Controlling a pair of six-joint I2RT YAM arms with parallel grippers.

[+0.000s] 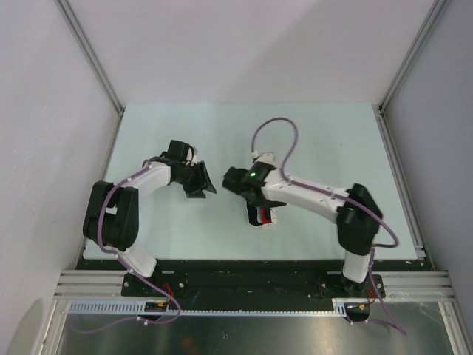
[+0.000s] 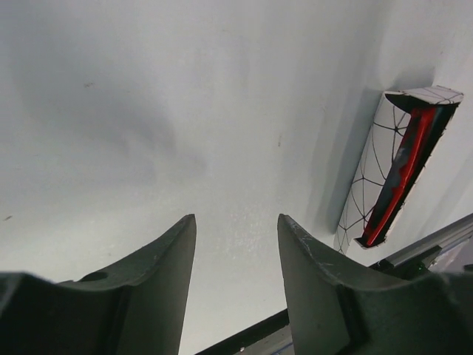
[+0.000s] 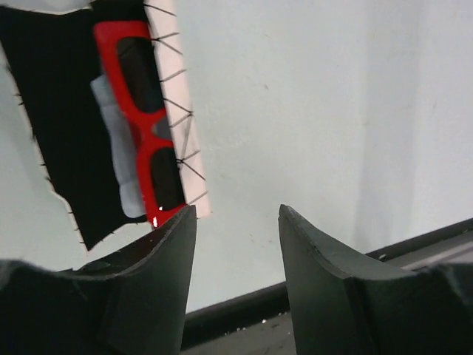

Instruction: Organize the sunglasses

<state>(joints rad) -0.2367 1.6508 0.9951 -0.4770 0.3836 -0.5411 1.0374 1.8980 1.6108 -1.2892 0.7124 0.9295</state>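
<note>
The red sunglasses (image 3: 144, 122) lie inside the open white patterned case (image 3: 181, 111), against its black lining, with a light-blue cloth (image 3: 118, 148) beside them. In the top view the case (image 1: 264, 216) lies under the right arm near the front middle of the table. In the left wrist view the case (image 2: 369, 177) is at the right with the red frame (image 2: 403, 174) showing. My right gripper (image 3: 236, 214) is open and empty, just right of the case. My left gripper (image 2: 236, 222) is open and empty over bare table, left of the case.
The pale table (image 1: 325, 140) is walled by white panels at the back and sides. A black front rail (image 3: 244, 303) runs along the near table edge. The two arms' wrists are close together near the table's middle (image 1: 222, 181).
</note>
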